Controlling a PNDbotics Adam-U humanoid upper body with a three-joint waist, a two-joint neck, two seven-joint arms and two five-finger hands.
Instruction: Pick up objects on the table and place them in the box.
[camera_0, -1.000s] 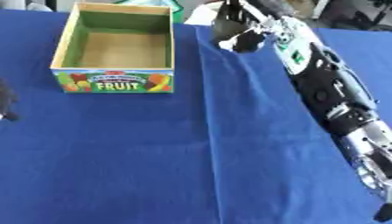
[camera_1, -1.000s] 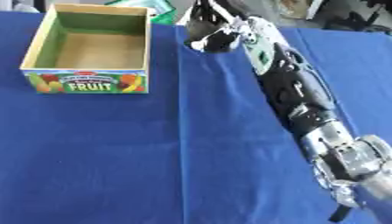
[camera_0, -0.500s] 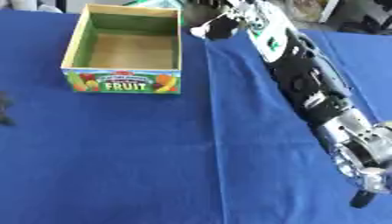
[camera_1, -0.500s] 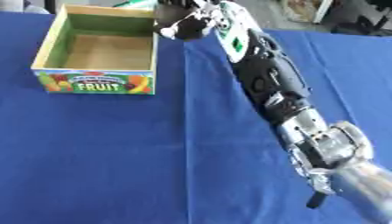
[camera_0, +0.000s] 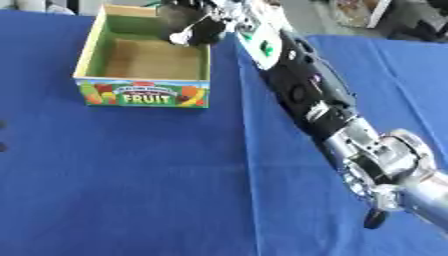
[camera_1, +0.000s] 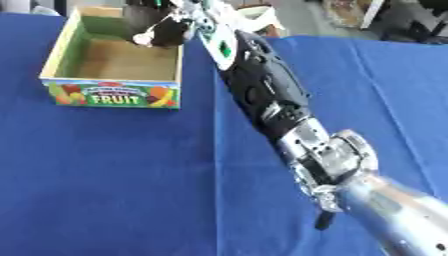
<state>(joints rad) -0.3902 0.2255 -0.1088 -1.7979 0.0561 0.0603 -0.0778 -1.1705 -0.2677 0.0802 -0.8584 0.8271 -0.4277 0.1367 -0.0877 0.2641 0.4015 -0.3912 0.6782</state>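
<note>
Reaching from the near right, the black-and-silver right arm (camera_0: 332, 110) crosses the blue tablecloth (camera_0: 157, 185) toward the box (camera_0: 144, 93). That box is an open cardboard rectangle, green inner walls, bare brown floor, "FRUIT" printed on its near face. Over the box's far right corner, the right hand (camera_1: 166, 27) has its fingers curled round a dark object (camera_0: 194, 27); blur hides what it is. Nothing else shows inside the box.

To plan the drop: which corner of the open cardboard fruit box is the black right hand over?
The far right corner, away from the FRUIT label; the right hand hangs above it.
</note>
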